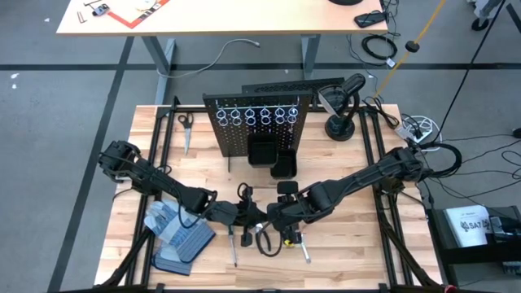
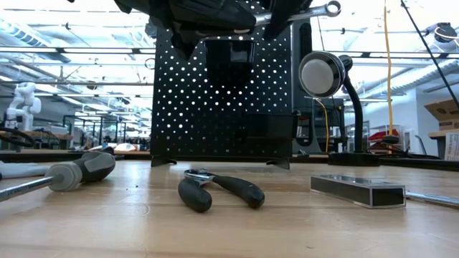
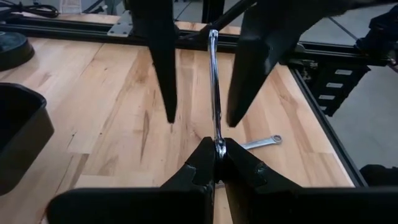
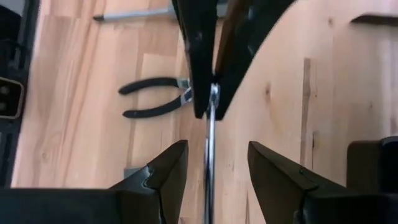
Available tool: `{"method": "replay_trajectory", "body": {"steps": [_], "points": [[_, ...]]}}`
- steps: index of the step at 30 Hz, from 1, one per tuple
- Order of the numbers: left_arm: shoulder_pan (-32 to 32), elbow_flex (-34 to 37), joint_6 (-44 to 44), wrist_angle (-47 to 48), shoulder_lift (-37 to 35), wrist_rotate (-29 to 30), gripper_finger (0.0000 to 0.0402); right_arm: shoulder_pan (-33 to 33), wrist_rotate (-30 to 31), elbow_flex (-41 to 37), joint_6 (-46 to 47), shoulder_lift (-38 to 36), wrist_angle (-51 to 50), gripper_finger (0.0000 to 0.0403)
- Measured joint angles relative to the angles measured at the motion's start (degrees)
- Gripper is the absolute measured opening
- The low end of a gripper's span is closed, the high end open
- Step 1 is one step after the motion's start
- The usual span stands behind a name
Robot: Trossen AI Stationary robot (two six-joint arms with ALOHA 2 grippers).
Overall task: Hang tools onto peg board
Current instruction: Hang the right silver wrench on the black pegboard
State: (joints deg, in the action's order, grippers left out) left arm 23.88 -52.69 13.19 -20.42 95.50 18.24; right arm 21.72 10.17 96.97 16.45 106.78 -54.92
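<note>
Pinching one end of a silver wrench (image 3: 214, 87) above the surface, the left tool (image 3: 216, 163) pointed its shaft between the right tool's (image 4: 212, 169) parted fingers, pegboard (image 1: 259, 124) at 12 o'clock.

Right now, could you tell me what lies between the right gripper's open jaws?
A silver wrench runs between the right gripper jaws, untouched by either. The left gripper is shut on the wrench's far end. Both wrist views show this.

Overhead camera looks down at a slant; low camera faces the peg board (image 2: 222, 93) at twelve o'clock; both wrist cameras closely share one wrench (image 3: 214, 87).
</note>
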Motion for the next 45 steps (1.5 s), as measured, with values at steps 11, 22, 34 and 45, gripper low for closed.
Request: {"method": "replay_trajectory", "body": {"steps": [11, 22, 34, 45], "points": [[0.0, 0.0, 0.0, 0.2, 0.0, 0.1, 0.0018, -0.1, -0.1, 0.0, 0.0, 0.3, 0.9, 0.0068], [0.0, 0.0, -0.1, 0.2, 0.0, 0.3, 0.0019, -0.1, -0.2, 0.0, 0.5, 0.3, 2.1, 0.0005], [3.5, 0.0, -0.1, 8.4, -10.4, 12.5, 0.0116, 0.6, 6.8, 0.0, -0.4, -2.3, 4.3, 0.0004], [10.0, 0.0, -0.1, 16.9, -19.2, 29.8, 0.012, -0.1, 27.5, 0.0, -8.8, -10.5, 18.8, 0.0004]]}}
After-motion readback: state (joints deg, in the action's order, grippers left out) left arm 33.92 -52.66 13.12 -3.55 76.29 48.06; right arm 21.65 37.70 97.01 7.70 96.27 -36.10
